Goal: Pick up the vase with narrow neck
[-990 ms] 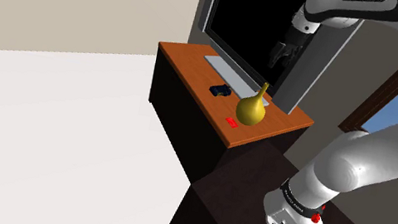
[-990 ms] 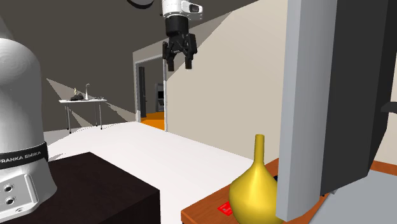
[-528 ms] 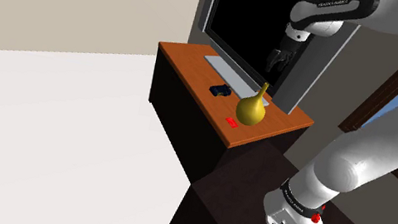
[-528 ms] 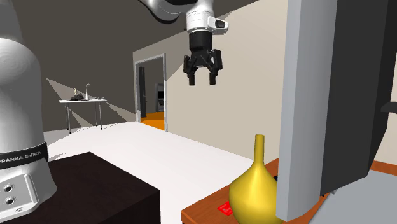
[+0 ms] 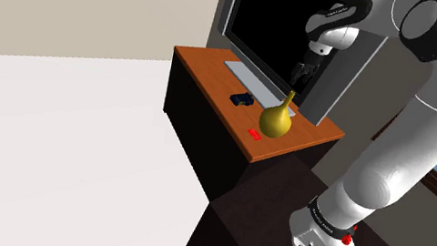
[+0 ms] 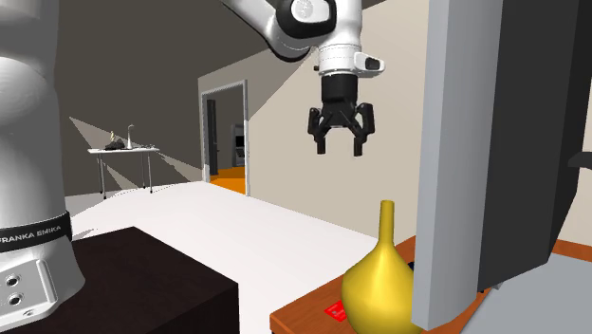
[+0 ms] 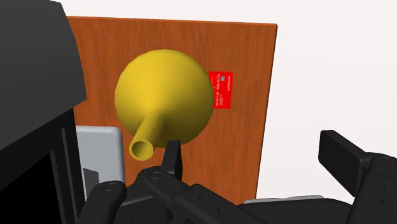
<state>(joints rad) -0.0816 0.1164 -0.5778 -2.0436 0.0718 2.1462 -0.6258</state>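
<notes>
The gripper (image 6: 341,146) hangs wide open above the vase (image 6: 380,285), seemingly ready to straddle its narrow neck.

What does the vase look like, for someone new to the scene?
Find the orange-brown cabinet top bearing the big dark screen. In front of the screen stands the vase, beside a flat red card. It alone is yellow, with a round belly and thin upright neck.

vase (image 6: 380,287) base cut by bottom edge; red card (image 7: 221,89) print unreadable
</notes>
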